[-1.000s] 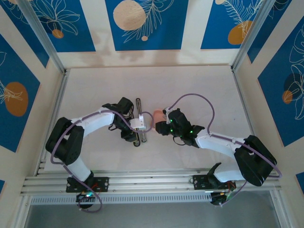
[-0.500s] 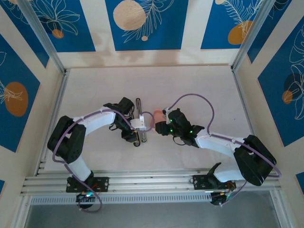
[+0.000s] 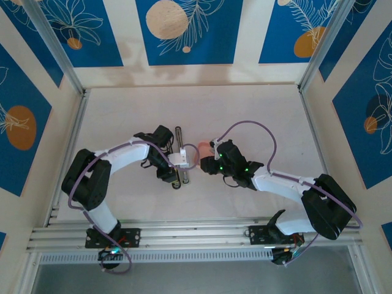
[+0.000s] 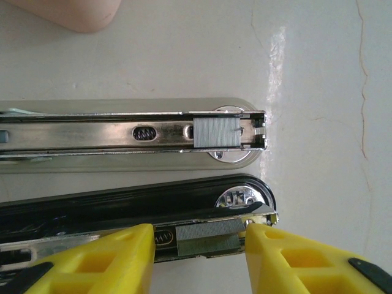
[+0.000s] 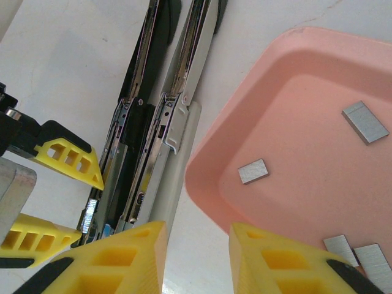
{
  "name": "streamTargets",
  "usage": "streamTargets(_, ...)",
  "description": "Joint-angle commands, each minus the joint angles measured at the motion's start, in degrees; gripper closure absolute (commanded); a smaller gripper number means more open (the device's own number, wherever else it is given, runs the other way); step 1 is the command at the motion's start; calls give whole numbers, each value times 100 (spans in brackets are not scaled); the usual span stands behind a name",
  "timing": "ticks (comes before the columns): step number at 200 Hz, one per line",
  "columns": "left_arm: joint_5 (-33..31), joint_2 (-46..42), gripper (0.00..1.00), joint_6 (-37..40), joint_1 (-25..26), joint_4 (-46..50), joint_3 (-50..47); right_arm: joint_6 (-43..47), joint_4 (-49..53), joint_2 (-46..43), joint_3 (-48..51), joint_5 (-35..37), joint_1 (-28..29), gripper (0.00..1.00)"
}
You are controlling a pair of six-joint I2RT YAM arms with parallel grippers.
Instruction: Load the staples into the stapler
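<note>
Though loading has begun, more remains to go in

Opened flat, the stapler (image 4: 122, 130) lies across the left wrist view with its channel facing up, and a loaded strip (image 4: 218, 130) sits at the channel's right end. Low in that frame the left gripper (image 4: 199, 242) brackets a second strip (image 4: 208, 237) against the black bar. Its jaws are apart with a gap on one side, likely to steady or nudge the strip. The right gripper (image 5: 197, 245), parted and empty, hovers by the pink tray (image 5: 306, 55) that holds the spare staples (image 5: 253, 171). Overhead, arms and stapler sit almost exactly as a second ago.
</note>
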State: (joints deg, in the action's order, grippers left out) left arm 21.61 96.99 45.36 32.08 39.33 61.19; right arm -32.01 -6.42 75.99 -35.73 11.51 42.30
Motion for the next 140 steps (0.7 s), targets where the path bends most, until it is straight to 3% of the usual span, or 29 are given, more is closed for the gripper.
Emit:
streamTargets(1,-16,95,59,-7,85,293,160,2,14,24,51,-71,-20,68)
streamTargets(140,215,-300,75,-172,82,10,42,-33,30,-172,127,-11,-21,68)
